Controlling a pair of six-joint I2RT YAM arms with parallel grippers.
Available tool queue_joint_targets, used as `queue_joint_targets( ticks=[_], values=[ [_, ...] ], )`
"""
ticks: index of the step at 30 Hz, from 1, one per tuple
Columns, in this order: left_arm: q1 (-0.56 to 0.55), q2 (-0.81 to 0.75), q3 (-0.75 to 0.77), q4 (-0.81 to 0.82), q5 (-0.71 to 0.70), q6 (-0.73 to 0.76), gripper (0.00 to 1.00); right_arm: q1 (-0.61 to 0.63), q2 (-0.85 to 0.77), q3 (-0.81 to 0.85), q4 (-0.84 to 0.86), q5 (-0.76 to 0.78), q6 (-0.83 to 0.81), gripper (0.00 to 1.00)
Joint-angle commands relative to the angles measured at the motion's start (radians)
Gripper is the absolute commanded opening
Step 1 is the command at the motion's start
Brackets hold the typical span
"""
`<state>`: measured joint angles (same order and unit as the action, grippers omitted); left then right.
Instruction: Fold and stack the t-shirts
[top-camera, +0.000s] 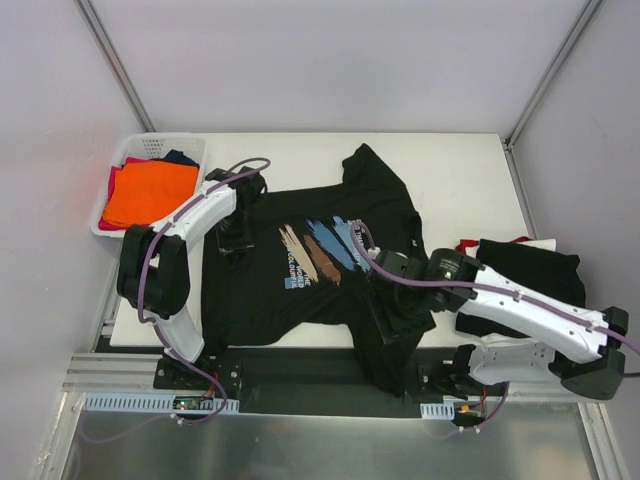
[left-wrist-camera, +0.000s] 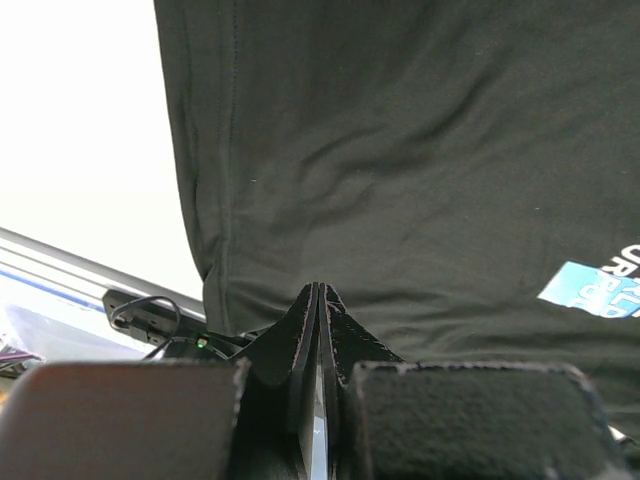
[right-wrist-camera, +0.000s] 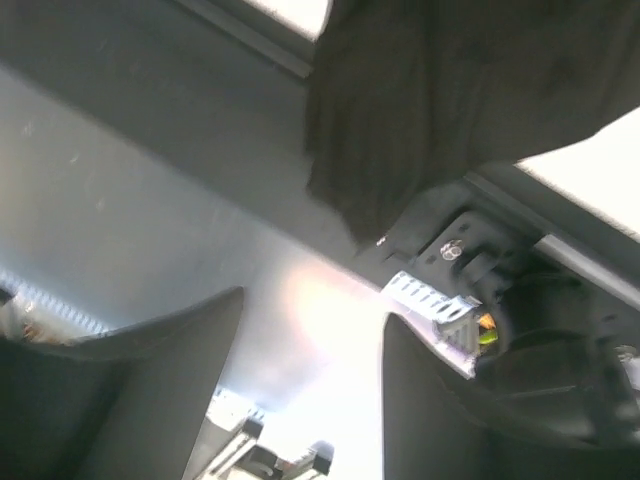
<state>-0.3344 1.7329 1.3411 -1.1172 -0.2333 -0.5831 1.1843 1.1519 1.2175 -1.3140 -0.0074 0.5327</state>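
A black t-shirt (top-camera: 300, 280) with a blue, tan and brown brush-stroke print lies spread on the white table (top-camera: 460, 180). One sleeve (top-camera: 395, 350) hangs over the near edge. My left gripper (top-camera: 237, 238) is at the shirt's left edge. In the left wrist view its fingertips (left-wrist-camera: 320, 295) are pressed together above the black cloth (left-wrist-camera: 420, 170). My right gripper (top-camera: 385, 268) hovers over the shirt's right side. It (right-wrist-camera: 310, 350) is open and empty, with the hanging cloth (right-wrist-camera: 420, 100) beyond it. That view is blurred.
A white lattice basket (top-camera: 105, 222) at the far left holds orange (top-camera: 150, 190), red and dark shirts. A folded black shirt (top-camera: 530, 268) lies on the table's right side, with white and red cloth at its far edge. The metal rail (top-camera: 300, 372) runs along the near edge.
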Motion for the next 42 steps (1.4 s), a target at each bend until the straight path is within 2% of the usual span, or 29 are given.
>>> queue_joint_targets(
  ticks=[1, 2, 3, 6, 9, 11, 12, 14, 16, 20, 22, 25, 26, 28, 30, 34, 42],
  values=[
    [-0.006, 0.004, 0.035, 0.002, 0.026, 0.022, 0.00, -0.152, 0.095, -0.088, 0.045, 0.092, -0.095, 0.44],
    [-0.006, 0.013, 0.044, 0.008, 0.034, 0.016, 0.00, -0.194, 0.110, -0.128, 0.102, 0.066, -0.144, 0.11],
    [-0.006, 0.022, 0.052, 0.014, 0.038, 0.012, 0.00, -0.291, 0.124, -0.159, 0.161, 0.052, -0.161, 0.01],
    [0.000, 0.083, 0.128, 0.039, 0.067, 0.006, 0.00, -0.489, 0.216, -0.196, 0.416, -0.045, -0.230, 0.01],
    [0.027, 0.152, 0.248, 0.083, 0.104, 0.012, 0.00, -0.627, 0.383, -0.077, 0.518, -0.089, -0.313, 0.01],
    [0.052, 0.220, 0.343, 0.106, 0.106, 0.032, 0.00, -0.689, 0.490, 0.021, 0.530, -0.171, -0.353, 0.01],
    [0.061, 0.249, 0.380, 0.109, 0.109, 0.040, 0.00, -0.737, 0.608, 0.142, 0.533, -0.212, -0.370, 0.01],
    [0.084, 0.347, 0.484, 0.108, 0.132, 0.064, 0.00, -0.764, 0.708, 0.264, 0.529, -0.305, -0.408, 0.01],
    [0.127, 0.422, 0.535, 0.100, 0.167, 0.072, 0.00, -0.776, 0.828, 0.425, 0.506, -0.333, -0.454, 0.01],
    [0.190, 0.467, 0.569, 0.102, 0.202, 0.065, 0.00, -0.819, 0.998, 0.603, 0.463, -0.451, -0.478, 0.01],
    [0.201, 0.468, 0.561, 0.103, 0.227, 0.090, 0.00, -0.836, 1.049, 0.629, 0.487, -0.492, -0.461, 0.01],
    [0.198, 0.421, 0.500, 0.161, 0.409, 0.156, 0.00, -0.856, 1.048, 0.614, 0.558, -0.583, -0.410, 0.01],
    [0.195, 0.397, 0.442, 0.175, 0.478, 0.166, 0.00, -0.858, 1.046, 0.611, 0.568, -0.632, -0.390, 0.01],
    [0.180, 0.320, 0.362, 0.197, 0.517, 0.177, 0.00, -0.856, 1.033, 0.602, 0.599, -0.708, -0.364, 0.01],
    [0.172, 0.260, 0.316, 0.211, 0.520, 0.177, 0.00, -0.851, 1.014, 0.564, 0.621, -0.720, -0.346, 0.01],
    [0.172, 0.244, 0.245, 0.214, 0.471, 0.164, 0.00, -0.854, 1.002, 0.514, 0.628, -0.707, -0.349, 0.01],
    [0.173, 0.367, 0.339, 0.212, 0.439, 0.163, 0.00, -0.922, 1.114, 0.577, 0.639, -0.744, -0.358, 0.01]
  ],
)
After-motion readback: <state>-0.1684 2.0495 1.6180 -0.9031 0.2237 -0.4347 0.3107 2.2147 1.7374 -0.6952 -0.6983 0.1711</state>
